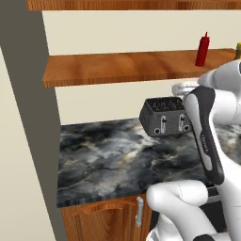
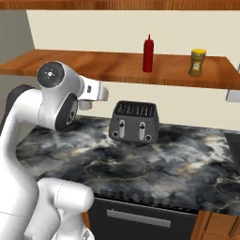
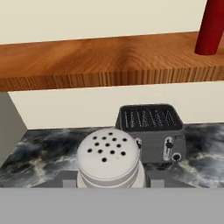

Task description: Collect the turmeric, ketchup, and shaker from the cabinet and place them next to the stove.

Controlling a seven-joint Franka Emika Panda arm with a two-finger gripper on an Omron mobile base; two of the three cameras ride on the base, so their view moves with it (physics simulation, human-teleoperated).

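Note:
My gripper [image 3: 110, 180] is shut on the shaker [image 3: 109, 158], a pale grey-white shaker whose holed, rounded top faces the hand camera. In the right base view the hand [image 2: 95, 91] hangs just below the front of the cabinet shelf [image 2: 93, 63], left of the toaster, with the shaker [image 1: 182, 88] at its tip. On that shelf [image 1: 117, 68] stands the red ketchup [image 1: 203, 49] [image 2: 148, 54] [image 3: 212, 26]. The yellow-lidded turmeric [image 2: 198, 62] [image 1: 238, 51] stands to its right. The stove is out of view.
A dark grey toaster [image 2: 135, 122] [image 1: 164, 117] [image 3: 151, 129] stands at the back of the black marble counter [image 1: 108, 160]. A grey wall panel [image 1: 28, 117] bounds the counter's left end. Below the counter are a wooden door [image 1: 108, 221] and a dark appliance front [image 2: 140, 218].

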